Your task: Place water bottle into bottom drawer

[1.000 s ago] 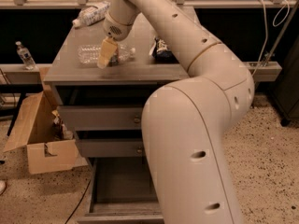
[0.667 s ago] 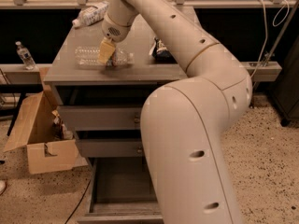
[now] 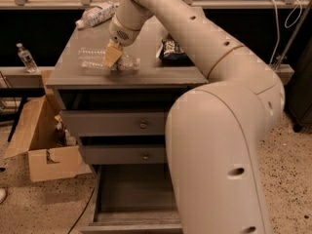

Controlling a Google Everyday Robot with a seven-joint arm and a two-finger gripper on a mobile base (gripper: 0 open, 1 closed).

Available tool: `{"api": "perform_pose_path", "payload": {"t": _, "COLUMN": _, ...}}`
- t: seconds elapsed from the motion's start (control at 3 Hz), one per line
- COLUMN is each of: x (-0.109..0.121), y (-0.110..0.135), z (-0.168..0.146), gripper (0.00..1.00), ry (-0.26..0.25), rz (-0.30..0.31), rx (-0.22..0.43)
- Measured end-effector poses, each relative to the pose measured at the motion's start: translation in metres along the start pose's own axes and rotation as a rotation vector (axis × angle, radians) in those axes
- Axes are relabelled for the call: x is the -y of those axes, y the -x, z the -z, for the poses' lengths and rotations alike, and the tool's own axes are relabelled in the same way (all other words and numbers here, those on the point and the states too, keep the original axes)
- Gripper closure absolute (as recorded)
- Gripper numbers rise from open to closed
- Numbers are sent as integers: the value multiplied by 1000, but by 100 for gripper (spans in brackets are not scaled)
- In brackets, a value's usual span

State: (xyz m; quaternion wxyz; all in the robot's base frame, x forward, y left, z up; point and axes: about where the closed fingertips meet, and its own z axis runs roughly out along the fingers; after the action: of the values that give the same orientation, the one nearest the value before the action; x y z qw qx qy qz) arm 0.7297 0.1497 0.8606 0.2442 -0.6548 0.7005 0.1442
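Observation:
The water bottle [image 3: 90, 57], clear ribbed plastic, lies on its side on the grey cabinet top [image 3: 161, 74], with its cap end pointing right. My gripper [image 3: 112, 57] reaches down from the arm onto the middle of the bottle, and its yellow tip covers the label band. The bottle rests on the cabinet top. The bottom drawer [image 3: 136, 191] is pulled open below, showing a flat dark-grey interior with nothing in it.
A bottle with a white-and-blue label [image 3: 97, 14] lies at the cabinet's back left. A dark snack bag [image 3: 170, 50] sits right of my gripper. Two shallower drawers [image 3: 141, 125] with brass knobs are closed. An open cardboard box [image 3: 44, 147] stands on the floor at left. A small upright bottle [image 3: 25, 57] stands on the ledge.
My gripper has shifted only slightly over the bottle's middle. The bottle has stayed lying on the cabinet top, perhaps nudged a little left.

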Motion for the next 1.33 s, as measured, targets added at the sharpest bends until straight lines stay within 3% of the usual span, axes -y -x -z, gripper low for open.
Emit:
{"api": "perform_pose_path", "payload": {"t": 0.33, "x": -19, "y": -5, "z": 32, "gripper": 100, "ry": -26, "rz": 4, "rx": 91}}
{"api": "perform_pose_path", "payload": {"t": 0.67, "x": -46, "y": -25, "z": 70, "gripper": 100, "ry": -67, "rz": -12, "rx": 154}}
{"api": "perform_pose_path", "payload": {"t": 1.0, "x": -80, "y": -73, "z": 103, "gripper": 100, "ry": -115, "rz": -97, "rx": 173}}
{"api": "perform_pose_path", "payload": {"t": 1.33, "x": -79, "y": -68, "z": 102, "gripper": 100, "ry": -113, "rz": -90, "rx": 177}}
